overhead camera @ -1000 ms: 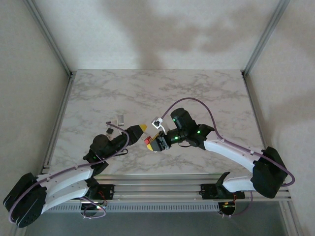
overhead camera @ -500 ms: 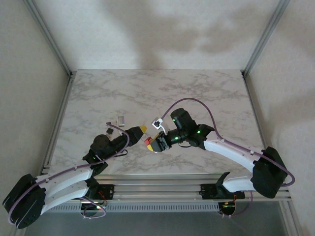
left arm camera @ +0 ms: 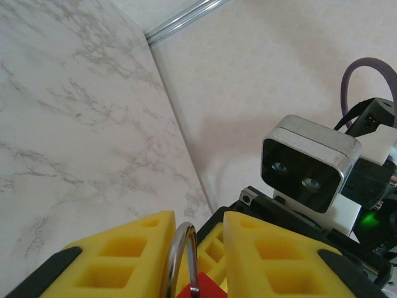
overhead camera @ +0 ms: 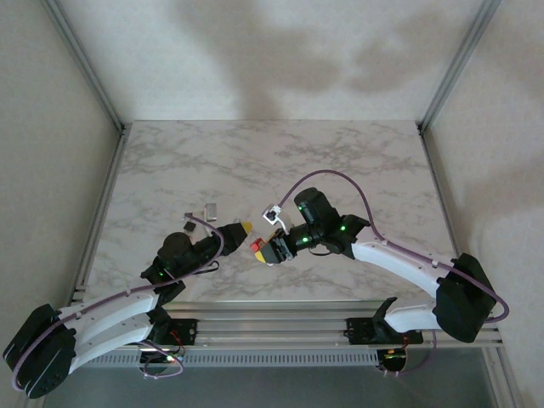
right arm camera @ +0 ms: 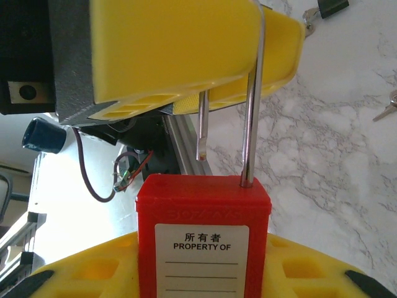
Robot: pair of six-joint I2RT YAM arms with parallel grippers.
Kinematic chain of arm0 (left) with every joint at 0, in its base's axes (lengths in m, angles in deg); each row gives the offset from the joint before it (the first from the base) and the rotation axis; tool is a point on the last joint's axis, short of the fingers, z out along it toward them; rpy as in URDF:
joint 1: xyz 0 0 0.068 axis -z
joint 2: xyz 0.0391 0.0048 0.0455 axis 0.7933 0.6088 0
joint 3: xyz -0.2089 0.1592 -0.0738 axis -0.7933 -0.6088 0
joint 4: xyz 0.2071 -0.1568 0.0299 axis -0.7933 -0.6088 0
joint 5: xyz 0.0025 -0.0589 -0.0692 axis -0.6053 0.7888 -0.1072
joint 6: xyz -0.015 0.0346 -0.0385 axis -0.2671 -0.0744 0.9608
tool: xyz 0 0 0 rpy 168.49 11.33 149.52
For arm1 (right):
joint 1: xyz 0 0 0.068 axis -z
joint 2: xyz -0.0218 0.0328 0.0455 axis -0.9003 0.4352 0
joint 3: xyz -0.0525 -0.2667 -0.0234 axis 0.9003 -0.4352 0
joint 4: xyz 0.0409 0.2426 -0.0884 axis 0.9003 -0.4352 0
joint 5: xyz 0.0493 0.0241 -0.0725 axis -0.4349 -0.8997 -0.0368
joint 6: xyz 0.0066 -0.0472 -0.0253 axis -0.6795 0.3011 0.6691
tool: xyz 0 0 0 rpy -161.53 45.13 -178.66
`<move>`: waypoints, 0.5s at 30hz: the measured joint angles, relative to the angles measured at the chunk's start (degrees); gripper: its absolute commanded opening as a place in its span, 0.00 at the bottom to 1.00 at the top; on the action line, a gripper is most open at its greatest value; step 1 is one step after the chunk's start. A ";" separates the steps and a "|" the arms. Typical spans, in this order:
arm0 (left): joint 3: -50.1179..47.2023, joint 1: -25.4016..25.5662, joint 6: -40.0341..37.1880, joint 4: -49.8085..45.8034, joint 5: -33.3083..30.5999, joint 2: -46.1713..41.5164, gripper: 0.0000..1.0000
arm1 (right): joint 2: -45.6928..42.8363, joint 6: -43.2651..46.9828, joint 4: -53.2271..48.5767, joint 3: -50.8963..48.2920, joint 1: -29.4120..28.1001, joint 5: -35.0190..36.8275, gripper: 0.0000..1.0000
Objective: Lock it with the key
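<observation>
Padlock (right arm camera: pixel 203 242) is held over the tabletop (overhead camera: pixel 340 161), its red body clamped in the right hand (overhead camera: pixel 270 248). Its shackle (right arm camera: pixel 251 112) stands open, one leg free. The left hand (left arm camera: pixel 198 248) is narrowly parted around it; whether it grips is unclear. Keys (overhead camera: pixel 208 206) lie untouched on the tabletop, so the locking itself remains.

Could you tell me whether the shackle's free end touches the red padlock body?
Apart. The right wrist view shows the shackle's free end above the red padlock body, with a clear gap.
</observation>
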 measured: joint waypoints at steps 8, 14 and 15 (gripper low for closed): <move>0.02 0.00 -0.85 -2.12 -0.42 0.07 0.07 | 0.72 0.57 -0.92 0.02 0.00 0.37 0.00; 0.79 0.00 -0.85 -3.76 -0.76 0.96 0.00 | 1.44 1.66 -1.42 0.15 -0.04 1.68 0.00; 0.85 0.00 -0.85 -4.04 -0.83 1.20 0.00 | 1.66 1.70 -1.57 0.17 -0.11 1.92 0.00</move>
